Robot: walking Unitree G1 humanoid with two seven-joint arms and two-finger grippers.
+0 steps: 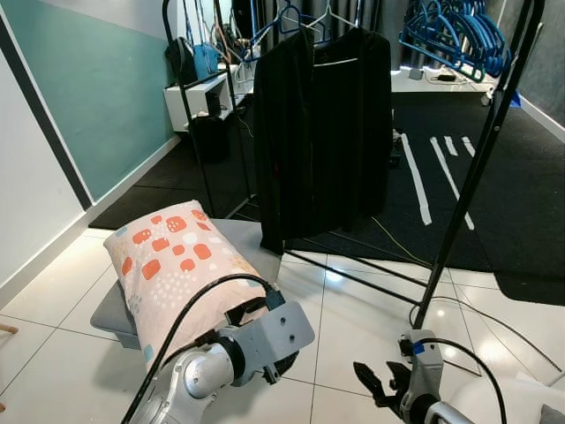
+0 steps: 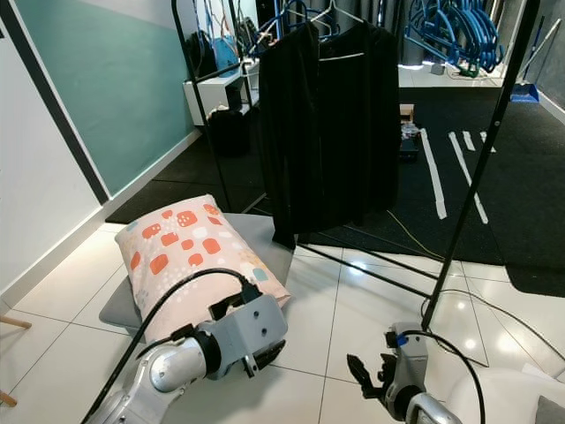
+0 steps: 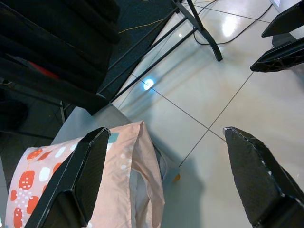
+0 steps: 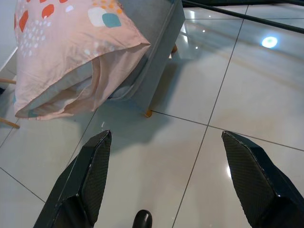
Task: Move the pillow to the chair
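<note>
I see the pillow [image 1: 181, 265] lying on the grey chair [image 2: 256, 231]. My left gripper [image 3: 166, 175] hangs spread wide beside the pillow's open end, both fingers clear of the fabric, gripping nothing. My right gripper [image 4: 164, 183] is wide open and empty above the tiles [image 4: 228, 95].

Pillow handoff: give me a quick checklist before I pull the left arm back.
1. Pillow resting on the grey chair: ok.
2. Left gripper open, fingers not clamped on fabric: ok, and both fingers are clear of the pillow.
3. Pillow stable: cannot tell; its open end overhangs the seat's edge.
4. Right gripper open over bare floor tiles: ok.
5. Clothes rack base clear of both arms: ok.
</note>
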